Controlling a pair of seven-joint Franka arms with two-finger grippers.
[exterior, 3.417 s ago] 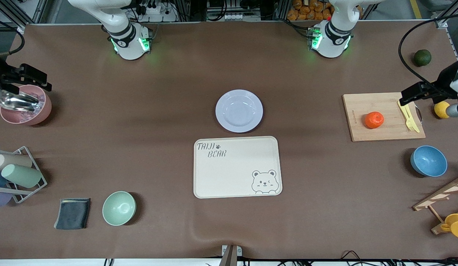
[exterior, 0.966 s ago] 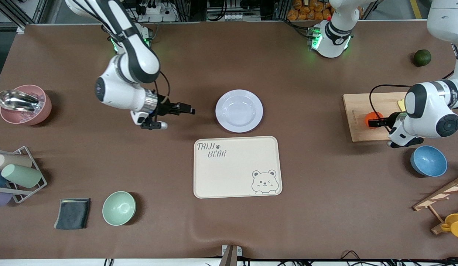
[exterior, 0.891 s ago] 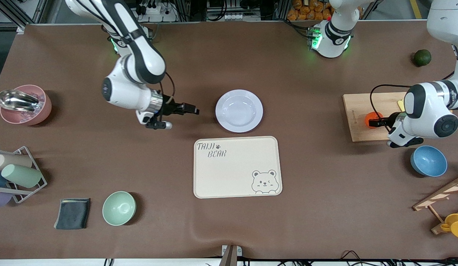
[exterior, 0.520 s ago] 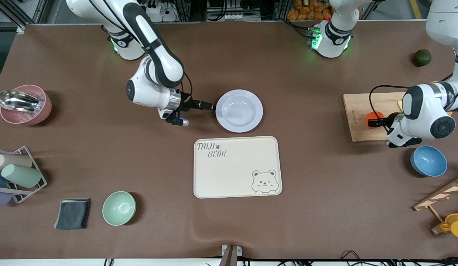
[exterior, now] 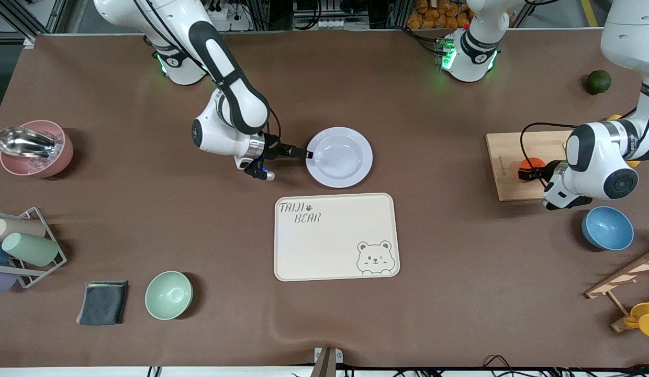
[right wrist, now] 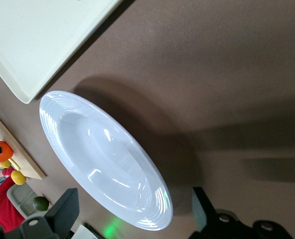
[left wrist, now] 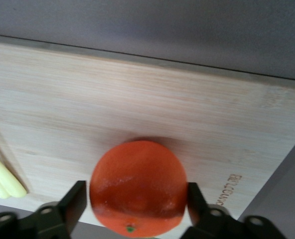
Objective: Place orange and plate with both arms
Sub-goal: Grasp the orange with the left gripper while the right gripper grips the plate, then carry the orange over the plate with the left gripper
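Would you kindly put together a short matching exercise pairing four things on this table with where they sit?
Things:
1. orange
2. plate
3. tray
4. blue bowl

Places:
A. nearer the front camera than the plate
B. on the cutting board, between the left gripper's fingers
C. nearer the front camera than the cutting board
D. rim between the right gripper's fingers

Pairs: 1-B, 2-D, 3-A, 4-C

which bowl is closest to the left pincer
The blue bowl, toward the left arm's end of the table. The left pincer straddles the orange on the cutting board beside it; the mint bowl and pink bowl sit toward the right arm's end.
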